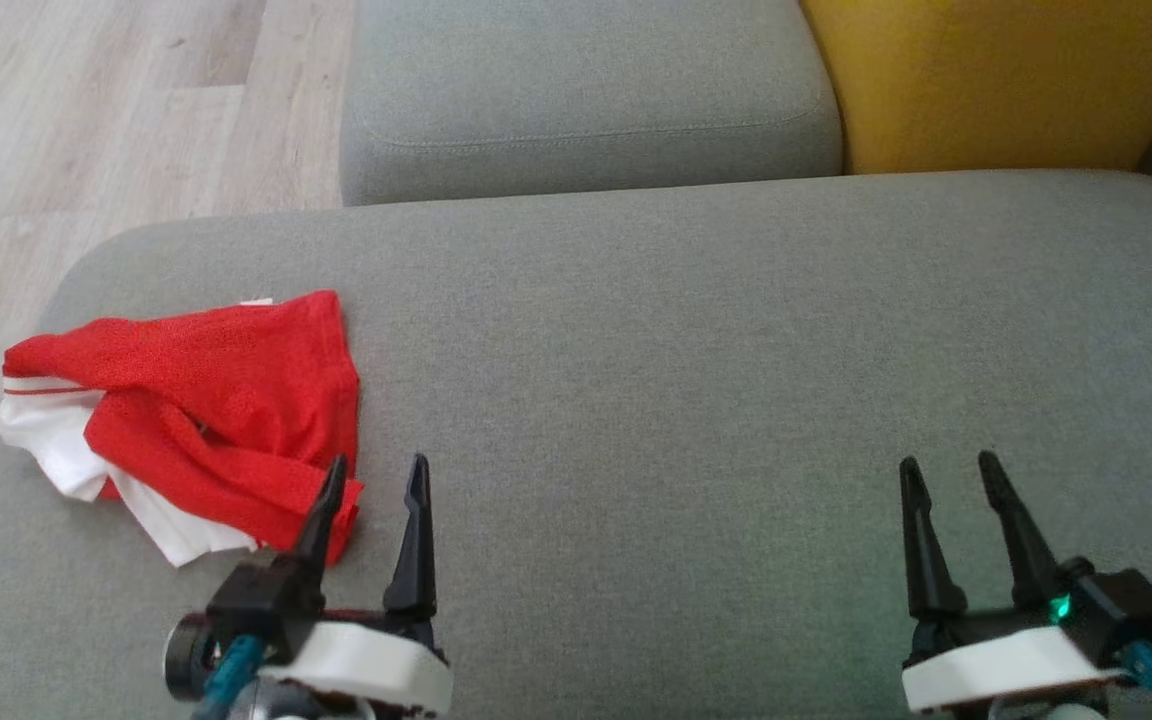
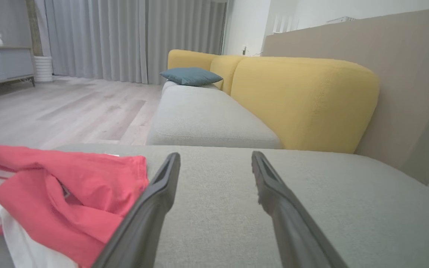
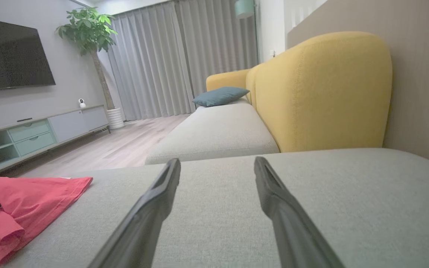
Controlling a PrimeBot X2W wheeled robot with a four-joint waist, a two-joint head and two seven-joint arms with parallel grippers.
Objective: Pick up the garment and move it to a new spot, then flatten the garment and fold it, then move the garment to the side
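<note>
The garment, red mesh with white trim, lies crumpled at the left of the head view on the grey seat. It looks light and limp and would likely sag, so pinch a hem, not 1 loose layer. The left gripper and the right gripper have their fingers spread and hold nothing.

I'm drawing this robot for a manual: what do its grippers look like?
The left gripper and right gripper match: two long, tapering black fingers on a black block, above a white housing. A teal cable leaves each; a green light glows on the right one.
</note>
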